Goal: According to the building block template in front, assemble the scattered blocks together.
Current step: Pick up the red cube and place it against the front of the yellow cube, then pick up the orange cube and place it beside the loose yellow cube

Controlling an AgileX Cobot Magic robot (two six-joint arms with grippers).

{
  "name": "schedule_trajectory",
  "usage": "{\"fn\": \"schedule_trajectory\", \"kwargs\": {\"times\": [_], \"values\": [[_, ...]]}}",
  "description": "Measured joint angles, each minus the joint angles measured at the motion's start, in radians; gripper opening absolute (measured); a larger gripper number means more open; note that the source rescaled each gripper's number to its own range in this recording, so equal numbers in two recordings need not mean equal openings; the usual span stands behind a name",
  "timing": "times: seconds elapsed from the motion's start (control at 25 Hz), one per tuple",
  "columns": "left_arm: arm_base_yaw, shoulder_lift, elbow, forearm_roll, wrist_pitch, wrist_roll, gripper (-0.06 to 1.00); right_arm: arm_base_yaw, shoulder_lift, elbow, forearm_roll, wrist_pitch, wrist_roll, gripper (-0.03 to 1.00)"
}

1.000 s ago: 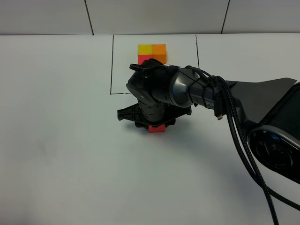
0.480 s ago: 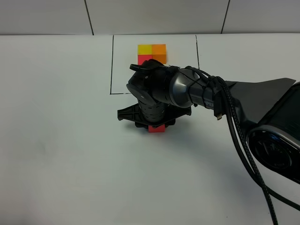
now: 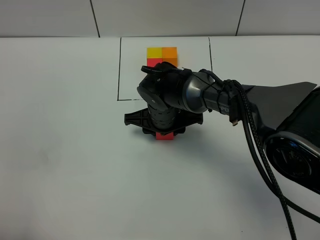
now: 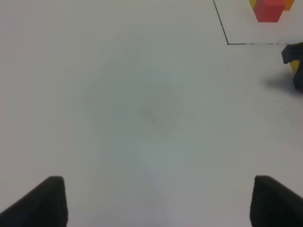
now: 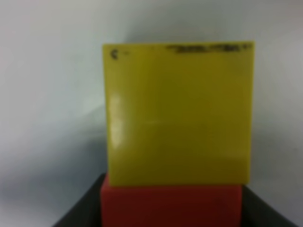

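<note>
While the left end effector (image 4: pixel 156 201) hangs spread apart above the white worktop (image 3: pixel 65 150), the right end effector (image 3: pixel 164 130) is clamped on the small red cube (image 5: pixel 170 205), which touches the yellow cube (image 5: pixel 177 113). Beyond lies the black-framed three-cube template (image 3: pixel 162 56).

We're looking down on a white matte counter (image 3: pixel 60 165), and it fills nearly the whole view, from 3 o'clock round to 9. Up at 12 o'clock a pale grey panelled wall (image 3: pixel 165 17) meets its far edge. Two thin dark seams (image 3: pixel 95 17) cut that wall, one at 11 o'clock, one at 1. Light's soft and even across the surface.
</note>
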Motion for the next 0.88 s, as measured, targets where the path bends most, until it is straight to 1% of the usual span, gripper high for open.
{"fn": "schedule_trajectory", "kwargs": {"times": [0.04,0.12,0.2,0.36,0.52,0.6,0.64,0.76,0.88], "values": [[0.000,0.000,0.000,0.000,0.000,0.000,0.65,0.000,0.000,0.000,0.001,-0.002,-0.002,0.04],[0.000,0.000,0.000,0.000,0.000,0.000,0.65,0.000,0.000,0.000,0.008,-0.018,-0.006,0.12],[0.000,0.000,0.000,0.000,0.000,0.000,0.65,0.000,0.000,0.000,0.015,-0.030,-0.012,0.27],[0.000,0.000,0.000,0.000,0.000,0.000,0.65,0.000,-0.008,0.001,0.029,-0.058,-0.039,0.62],[0.000,0.000,0.000,0.000,0.000,0.000,0.65,0.000,-0.047,0.001,0.040,-0.053,-0.088,0.90],[0.000,0.000,0.000,0.000,0.000,0.000,0.65,0.000,-0.080,0.002,0.042,-0.044,-0.109,0.97],[0.000,0.000,0.000,0.000,0.000,0.000,0.65,0.000,-0.095,0.002,0.042,-0.034,-0.121,0.99],[0.000,0.000,0.000,0.000,0.000,0.000,0.65,0.000,-0.155,0.021,0.042,-0.018,-0.164,1.00],[0.000,0.000,0.000,0.000,0.000,0.000,0.65,-0.016,-0.243,0.114,0.030,-0.018,-0.219,1.00]]}}
